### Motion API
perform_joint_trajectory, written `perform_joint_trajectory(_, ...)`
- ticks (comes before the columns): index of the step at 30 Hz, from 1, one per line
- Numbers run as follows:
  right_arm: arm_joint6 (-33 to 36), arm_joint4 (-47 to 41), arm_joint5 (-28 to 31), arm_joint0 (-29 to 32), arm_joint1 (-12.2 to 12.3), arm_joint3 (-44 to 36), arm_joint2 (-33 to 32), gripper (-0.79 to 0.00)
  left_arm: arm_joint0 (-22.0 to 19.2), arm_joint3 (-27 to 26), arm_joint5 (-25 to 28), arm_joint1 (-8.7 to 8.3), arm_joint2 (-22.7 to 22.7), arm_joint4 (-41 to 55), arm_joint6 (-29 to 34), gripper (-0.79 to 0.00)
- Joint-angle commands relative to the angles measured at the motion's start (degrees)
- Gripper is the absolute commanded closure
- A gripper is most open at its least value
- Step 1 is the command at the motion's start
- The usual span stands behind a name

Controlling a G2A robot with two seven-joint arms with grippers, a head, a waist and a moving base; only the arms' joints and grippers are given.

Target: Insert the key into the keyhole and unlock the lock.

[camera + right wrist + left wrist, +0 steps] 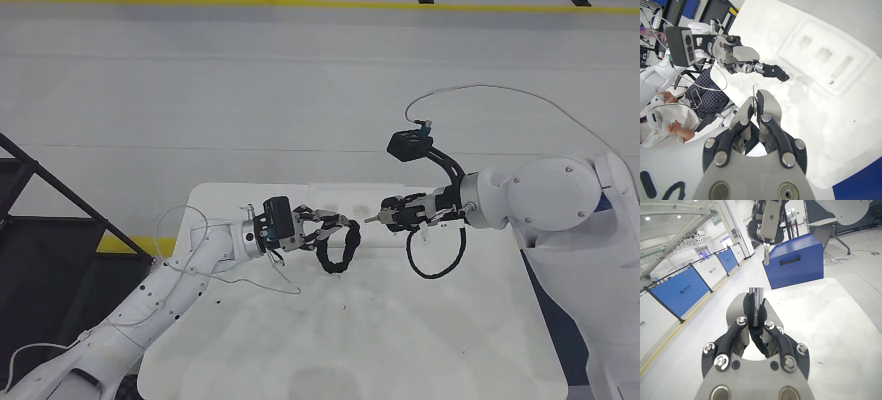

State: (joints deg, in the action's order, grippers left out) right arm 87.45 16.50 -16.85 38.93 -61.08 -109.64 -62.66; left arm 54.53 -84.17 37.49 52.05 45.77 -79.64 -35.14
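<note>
Chrome cylinder of the lock [756,298], smooth and round, sits clamped between the pale flat fingers of the left gripper [753,302]. Its black fuzzy-sheathed loop hangs over the white table [400,330]. The right gripper [755,98] pinches the thin, flat metal key [766,255], whose blade points at the keyhole [746,68] but stays just apart from it. A white foam tray [797,56] with rectangular recesses lies nearby.

Left gripper [754,300], right gripper [755,96]: grey plate fingers [732,309]; black linkages [734,330] behind them, silver screws [741,320]. Arm shells [540,190] white. Black cable [440,272] loops behind right fingers.
</note>
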Motion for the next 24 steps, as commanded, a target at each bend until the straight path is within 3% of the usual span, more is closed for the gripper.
perform_joint_trajectory(1,0.55,1.01,0.56,-1.05,0.34,-0.27,0.71,0.000,0.07,0.00,0.17,0.41,-0.60,0.19,-0.55,0.000)
perform_joint_trajectory(9,0.12,0.93,0.11,-5.53,2.43,-1.00,4.29,0.000,-1.16,1.15,-2.32,2.81,-3.68,-0.60,-3.70,0.000)
perform_joint_trajectory(24,-4.48,-11.63,-4.48,-13.58,7.69,1.03,15.70,0.000,-2.81,5.81,-7.55,6.48,-6.18,-2.02,-7.45,0.000)
